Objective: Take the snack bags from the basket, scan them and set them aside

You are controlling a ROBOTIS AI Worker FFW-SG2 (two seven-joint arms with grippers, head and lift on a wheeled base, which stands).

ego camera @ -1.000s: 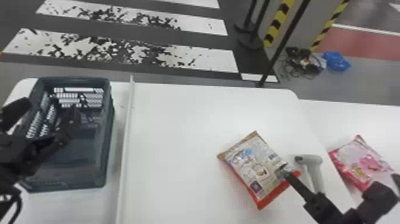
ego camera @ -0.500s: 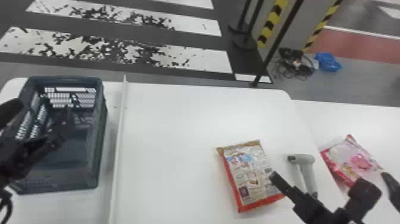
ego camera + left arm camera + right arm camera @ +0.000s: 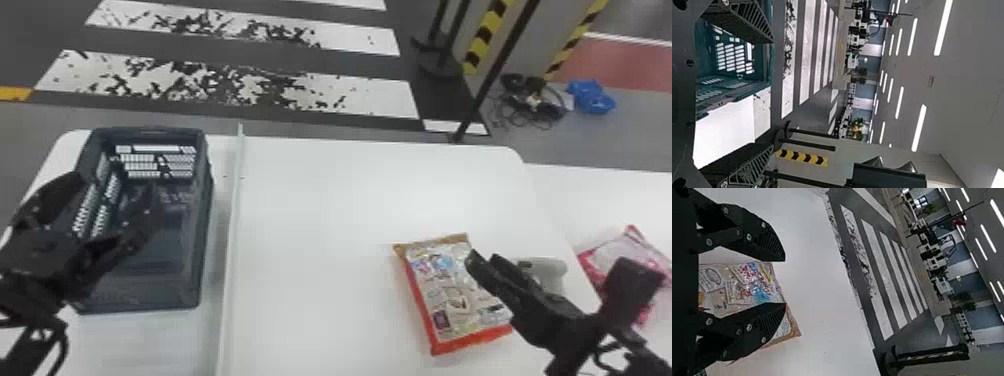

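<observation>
Left gripper (image 3: 116,182) spread wide, right gripper (image 3: 554,260) partly open

There are two snack bags: one tan and red (image 3: 450,295), flat on the white table (image 3: 325,225); one pink (image 3: 635,245), on the table surface at far right (image 3: 600,195). One dark plastic basket (image 3: 202,225) stands at the table's left side, one pale rail (image 3: 232,225) lies between it and the tan and red bag, and one scanner (image 3: 545,267) rests between the bags.

The left gripper covers part of the basket in the head view. The right gripper hides part of the scanner, the right edge of the tan and red bag and part of the pink one, which the picture's edge also cuts off.

The left gripper's fingers stand well apart, with empty space between them, by the basket. The right gripper's are only partly apart; its wrist view shows the tan and red bag between them, unpinched, though whether either finger touches it I cannot tell
</observation>
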